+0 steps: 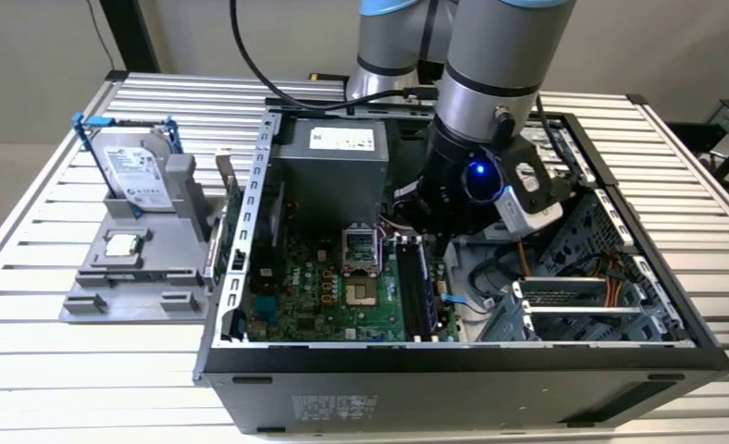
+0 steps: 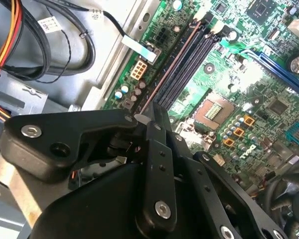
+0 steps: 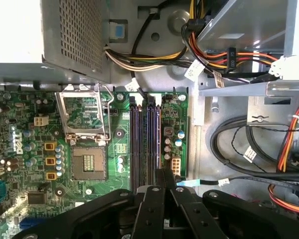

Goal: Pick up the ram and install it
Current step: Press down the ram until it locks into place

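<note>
Fingers (image 2: 159, 119) look drawn together into one narrow wedge in both wrist views (image 3: 164, 181), and I honestly can't tell if anything is pinched between them or if they're just closed. They're deep inside the case (image 1: 463, 356), right over the slots (image 3: 144, 144) on the board (image 1: 327, 296). As for the ram (image 2: 174, 64): in the second wrist view there's a thin coppery edge that starts right at the fingertips and runs straight away from them along the outermost slot, the one toward the cables. I read that as the stick standing on its long edge in the slot. In the exterior view a dark upright strip (image 1: 416, 287) sits in that same spot, just under the wrist, with its length running from the back of the case toward the front wall. So its long axis is lined up with the slots, and the fingers are above it. I can't make out whether it's fully seated or whether the end latches are closed. The drive (image 1: 136, 171) and the cpu (image 1: 121, 244) are over on the grey holder on the worktop (image 1: 43, 351), well apart from all this, at the exterior view's left.
</note>
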Controlling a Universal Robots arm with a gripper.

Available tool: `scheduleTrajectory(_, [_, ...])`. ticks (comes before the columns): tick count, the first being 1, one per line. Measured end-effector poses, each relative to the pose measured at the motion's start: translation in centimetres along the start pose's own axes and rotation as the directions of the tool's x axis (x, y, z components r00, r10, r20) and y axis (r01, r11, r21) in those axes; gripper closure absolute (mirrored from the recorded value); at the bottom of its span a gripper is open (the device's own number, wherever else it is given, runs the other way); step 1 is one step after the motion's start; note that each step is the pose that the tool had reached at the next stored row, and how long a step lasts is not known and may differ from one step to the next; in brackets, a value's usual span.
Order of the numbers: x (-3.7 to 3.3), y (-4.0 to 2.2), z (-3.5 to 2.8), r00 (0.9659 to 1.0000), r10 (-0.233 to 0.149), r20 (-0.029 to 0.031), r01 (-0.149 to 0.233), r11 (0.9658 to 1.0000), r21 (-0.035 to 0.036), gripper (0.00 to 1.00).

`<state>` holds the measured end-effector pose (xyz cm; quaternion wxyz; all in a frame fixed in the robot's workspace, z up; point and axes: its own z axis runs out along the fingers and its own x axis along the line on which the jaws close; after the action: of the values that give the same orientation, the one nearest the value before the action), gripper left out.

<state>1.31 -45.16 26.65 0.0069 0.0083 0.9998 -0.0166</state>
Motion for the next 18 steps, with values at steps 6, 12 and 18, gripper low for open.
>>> scheduleTrajectory(6, [0.01,0.0,-0.01,0.9982,-0.06,0.0027,0.06,0.9982,-0.0016,1.0])
scheduleTrajectory(12, [0.02,0.0,-0.01,0.9859,-0.167,0.0064,0.167,0.9859,-0.0026,1.0])
scheduleTrajectory(18, [0.02,0.0,-0.01,0.9616,-0.274,0.0129,0.274,0.9617,-0.0027,1.0])
